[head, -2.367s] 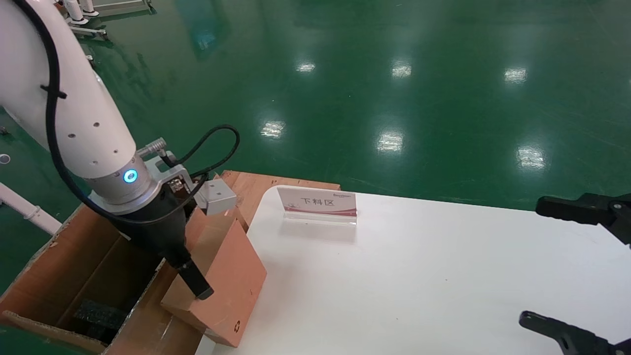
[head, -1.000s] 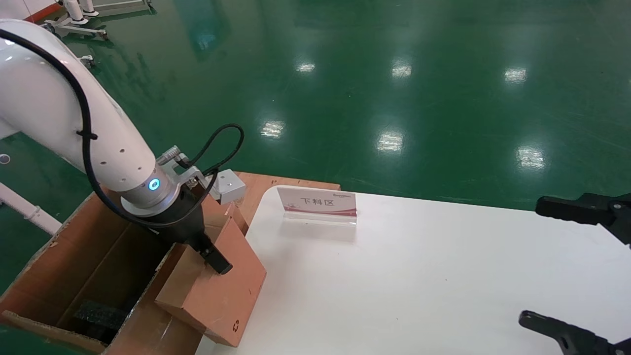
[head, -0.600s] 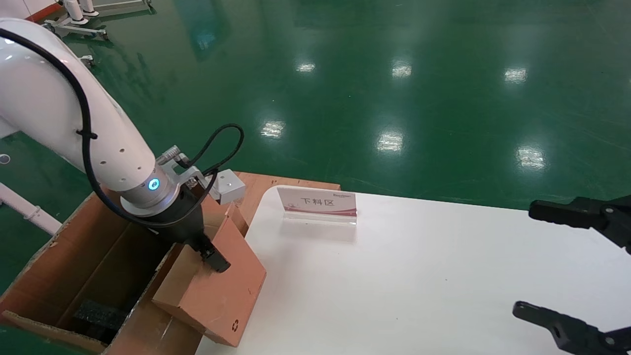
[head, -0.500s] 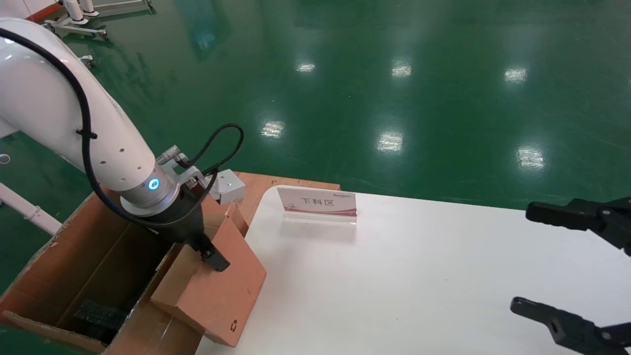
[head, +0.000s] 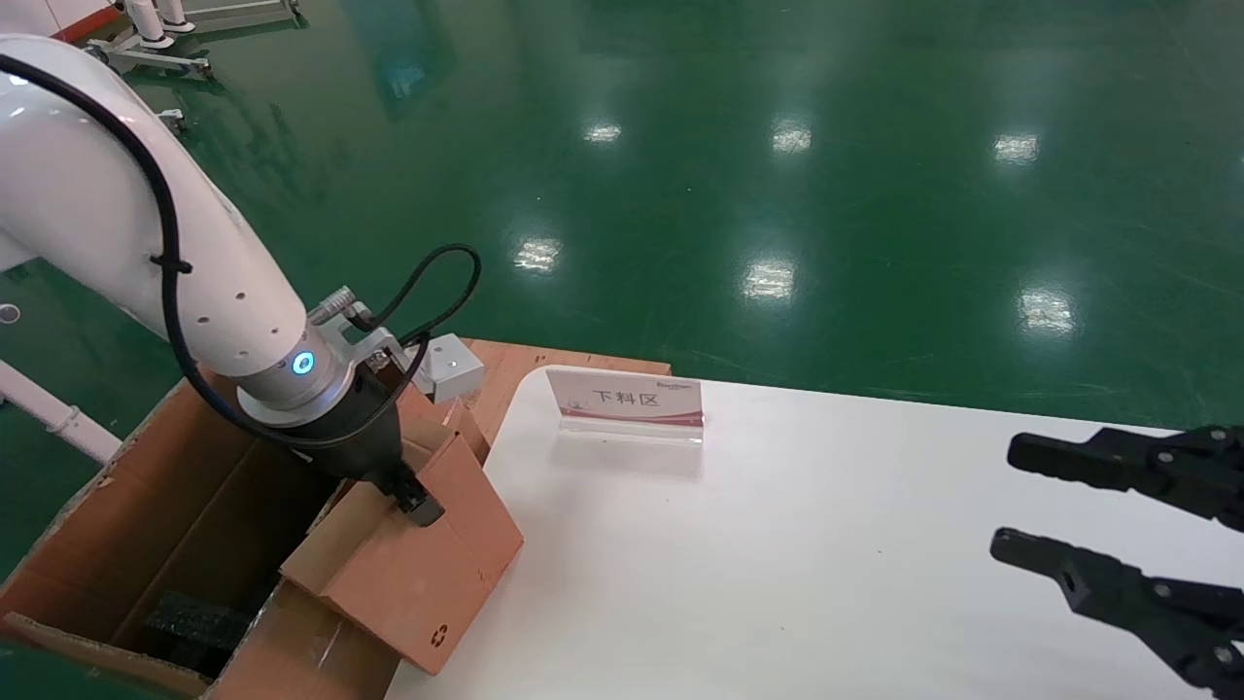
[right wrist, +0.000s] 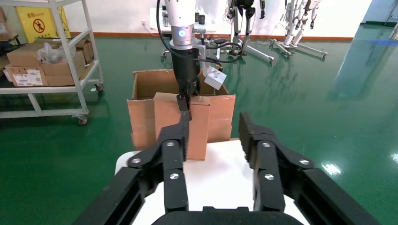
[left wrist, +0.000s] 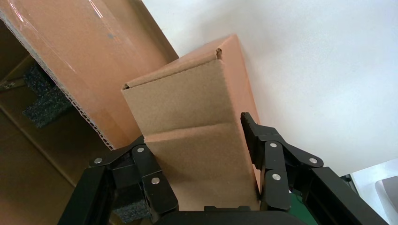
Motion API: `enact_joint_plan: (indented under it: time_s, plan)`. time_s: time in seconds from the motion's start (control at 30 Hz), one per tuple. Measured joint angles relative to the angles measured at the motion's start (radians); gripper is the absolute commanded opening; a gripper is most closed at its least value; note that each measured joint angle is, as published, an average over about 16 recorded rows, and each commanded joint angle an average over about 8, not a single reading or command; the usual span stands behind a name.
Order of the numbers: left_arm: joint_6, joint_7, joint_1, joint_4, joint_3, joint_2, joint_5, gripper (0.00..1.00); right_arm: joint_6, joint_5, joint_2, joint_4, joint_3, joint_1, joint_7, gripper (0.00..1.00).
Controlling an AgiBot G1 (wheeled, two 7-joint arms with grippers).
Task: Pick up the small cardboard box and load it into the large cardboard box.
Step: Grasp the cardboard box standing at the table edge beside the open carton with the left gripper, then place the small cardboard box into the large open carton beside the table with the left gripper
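Small box and my left gripper: my left gripper [head: 416,506] is clamped on the upper end of the small cardboard box [head: 408,574]; in the left wrist view one black finger [left wrist: 150,180] presses each broad side of the box [left wrist: 197,140], with the box filling the gap between them.

Where the small box is: it hangs tilted at the left edge of the white table [head: 826,544]; its lower corner is over the table edge, and its other side leans over the near flap of the large cardboard box [head: 194,515]; whether it touches the flap I cannot tell.

Look of the small box: plain brown card, flat and rectangular; a small black recycling mark shows near its lowest corner; a folded seam crosses the end that I hold.

Large box: open, standing on the floor just beside the table; long flaps stand up around it; black foam [head: 190,622] lies at its bottom.

My left arm: the white arm comes down from the upper left, with the wrist bent so the gripper points down and toward the table; a blue ring light glows on the wrist.

My right gripper: my right gripper [head: 1079,520] hovers over the right side of the table, fingers apart and holding nothing; it is well apart from both boxes.

Also on the table: a small sign [head: 627,403] stands near the far edge.
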Motion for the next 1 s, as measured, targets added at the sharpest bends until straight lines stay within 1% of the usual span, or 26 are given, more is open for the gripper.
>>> enact_joint_plan:
  time_s: [0.17, 0.3, 0.63, 0.93, 1.0]
  plan:
    - [0.004, 0.006, -0.033, 0.006, -0.019, 0.009, -0.01, 0.0, 0.0, 0.0, 0.0, 0.0, 0.0, 0.0, 0.0, 0.0]
    - [0.015, 0.007, -0.082, 0.01, -0.044, 0.018, -0.022, 0.0, 0.0, 0.0, 0.0, 0.0, 0.0, 0.0, 0.0, 0.0]
    - [0.06, -0.009, -0.273, 0.011, -0.125, 0.028, -0.037, 0.0, 0.0, 0.0, 0.0, -0.001, -0.001, 0.001, -0.001, 0.0]
    - [0.122, -0.013, -0.438, 0.021, -0.166, 0.03, 0.012, 0.0, 0.0, 0.001, 0.0, -0.001, -0.002, 0.001, -0.001, 0.0]
    - [0.142, -0.008, -0.468, 0.025, -0.167, 0.029, 0.029, 0.0, 0.0, 0.001, 0.0, -0.001, -0.002, 0.001, -0.001, 0.25]
